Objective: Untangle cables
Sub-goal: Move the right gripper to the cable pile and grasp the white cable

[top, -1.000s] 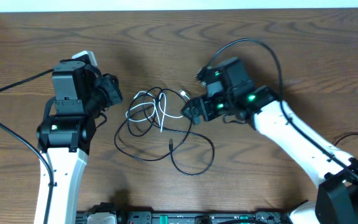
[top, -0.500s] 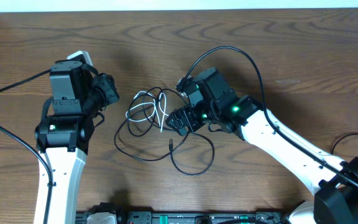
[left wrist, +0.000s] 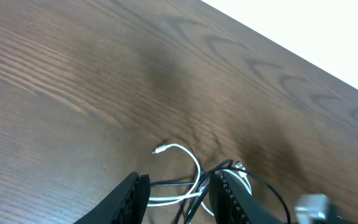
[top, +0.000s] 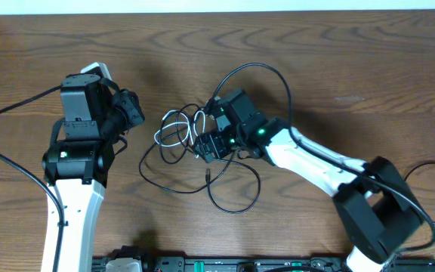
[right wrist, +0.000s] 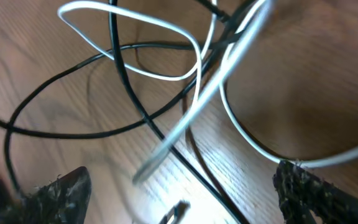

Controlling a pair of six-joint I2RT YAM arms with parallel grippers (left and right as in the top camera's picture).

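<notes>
White cable (right wrist: 228,56) loops slantwise across tangled black cables (right wrist: 118,62).

The tabletop (top: 353,60) is grained brown wood with a soft sheen. The white cable (right wrist: 166,76) and black cables (right wrist: 114,43) look smooth, plastic-coated. The right pincer (right wrist: 179,190) has rough, matt black pads (right wrist: 58,193).

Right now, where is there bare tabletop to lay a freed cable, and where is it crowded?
Bare: the table strip along the far edge beyond both arms, and the near patch between the left arm and the cables. Crowded: the middle, with the right claw over the tangle and the left claw beside it.
</notes>
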